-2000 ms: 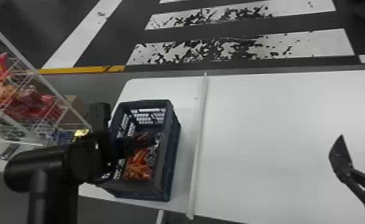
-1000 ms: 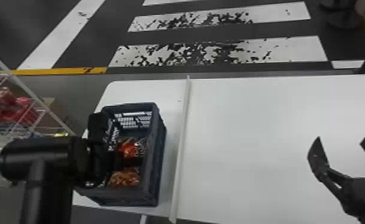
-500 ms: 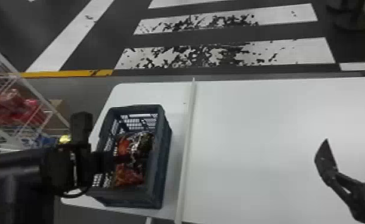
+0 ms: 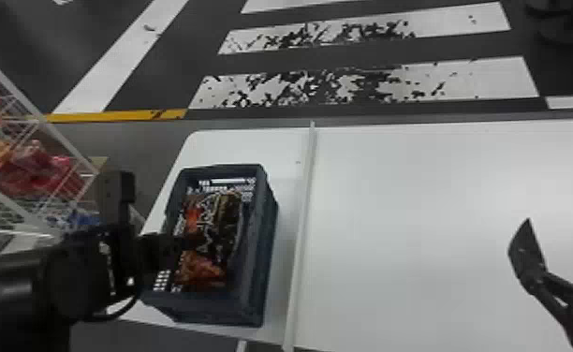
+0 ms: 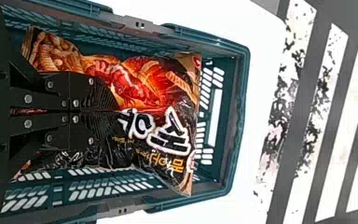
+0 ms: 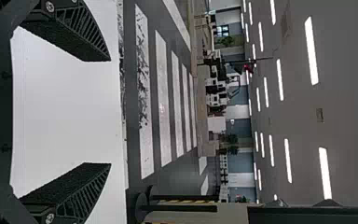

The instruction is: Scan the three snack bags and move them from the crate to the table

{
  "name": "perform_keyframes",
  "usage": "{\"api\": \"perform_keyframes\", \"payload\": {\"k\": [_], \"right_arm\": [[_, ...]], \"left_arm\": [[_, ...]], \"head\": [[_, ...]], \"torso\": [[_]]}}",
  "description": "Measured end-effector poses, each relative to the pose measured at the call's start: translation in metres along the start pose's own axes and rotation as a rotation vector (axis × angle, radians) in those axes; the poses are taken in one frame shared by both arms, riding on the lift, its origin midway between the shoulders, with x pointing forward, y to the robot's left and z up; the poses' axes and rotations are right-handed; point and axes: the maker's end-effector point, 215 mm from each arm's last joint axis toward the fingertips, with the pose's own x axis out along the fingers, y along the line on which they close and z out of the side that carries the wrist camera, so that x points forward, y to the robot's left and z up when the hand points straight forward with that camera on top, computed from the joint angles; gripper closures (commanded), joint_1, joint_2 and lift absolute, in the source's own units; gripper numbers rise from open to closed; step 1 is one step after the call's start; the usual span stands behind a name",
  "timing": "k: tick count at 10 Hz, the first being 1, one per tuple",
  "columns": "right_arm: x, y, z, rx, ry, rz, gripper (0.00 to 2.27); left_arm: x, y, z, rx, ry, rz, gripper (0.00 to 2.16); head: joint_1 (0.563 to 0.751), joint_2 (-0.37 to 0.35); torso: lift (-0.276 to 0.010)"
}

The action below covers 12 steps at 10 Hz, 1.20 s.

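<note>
The left gripper (image 4: 192,242) is inside the blue crate (image 4: 210,311), its fingers on a black and red snack bag (image 4: 224,224) with white lettering. In the left wrist view, the left gripper (image 5: 117,112) is shut on that snack bag (image 5: 140,88), whose film bunches around the fingers. Orange-brown packaging (image 4: 201,271) lies at the crate's near end; I cannot tell whether it is a separate bag. Over the right part of the white table (image 4: 416,234) the right gripper (image 4: 564,243) stands open. The right gripper (image 6: 109,112) has nothing between its fingers.
A raised white strip (image 4: 303,224) runs across the table just right of the crate. To the left stands a wire rack (image 4: 61,150) holding red bags (image 4: 33,164). Beyond the table, the floor has white painted stripes (image 4: 370,84).
The left gripper has shifted left relative to the crate, and the bag's white lettering now shows more fully from above. The head view has shifted slightly. The right gripper stays open over the table.
</note>
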Motion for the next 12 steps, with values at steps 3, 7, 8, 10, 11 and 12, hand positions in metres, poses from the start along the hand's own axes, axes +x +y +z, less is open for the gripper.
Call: {"api": "perform_keyframes", "payload": {"k": [3,7,8,10,11,12], "right_arm": [[-0.004,-0.004,0.004,0.001,-0.007,-0.009,0.08],[-0.007,-0.009,0.009,0.002,-0.015,-0.026,0.08],[-0.007,-0.011,0.011,0.002,-0.019,-0.030,0.08],[-0.005,-0.015,0.016,-0.001,-0.030,-0.039,0.08],[-0.003,-0.020,0.021,-0.005,-0.040,-0.048,0.08],[-0.001,-0.025,0.025,-0.009,-0.047,-0.058,0.08]], "left_arm": [[-0.018,-0.006,0.012,0.019,-0.057,0.012,1.72],[-0.061,-0.023,0.042,0.039,-0.199,-0.006,1.72],[-0.079,-0.031,0.050,0.039,-0.243,-0.024,1.72],[-0.109,-0.052,0.062,0.045,-0.310,-0.077,1.72],[-0.119,-0.069,0.064,0.046,-0.331,-0.122,1.72],[-0.124,-0.092,0.064,0.045,-0.341,-0.189,1.72]], "head": [[0.695,0.263],[0.695,0.244],[0.695,0.233],[0.695,0.210],[0.695,0.180],[0.695,0.136]], "torso": [[-0.062],[-0.062],[-0.062],[-0.062],[-0.062],[-0.062]]}}
